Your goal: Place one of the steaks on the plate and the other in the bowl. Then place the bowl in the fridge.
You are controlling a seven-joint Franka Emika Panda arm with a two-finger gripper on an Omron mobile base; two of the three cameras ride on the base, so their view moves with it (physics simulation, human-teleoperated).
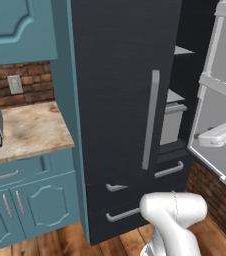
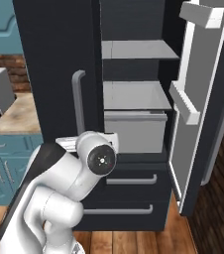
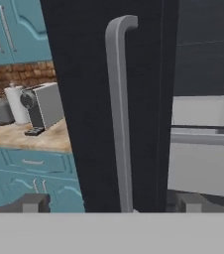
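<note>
Tool spread wide, holding nothing, facing long grey bar handle of tall black fridge. Risk: fingertips clip closed left door while moving; right door open.

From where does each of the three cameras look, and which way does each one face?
Left base view: behind the arm's left, facing the fridge; white arm at lower right.
Right base view: behind its right, facing the open fridge shelves; arm at lower left.
Hand view: on the hand, facing the door handle; open claw tips below.
All share the fridge.
</note>
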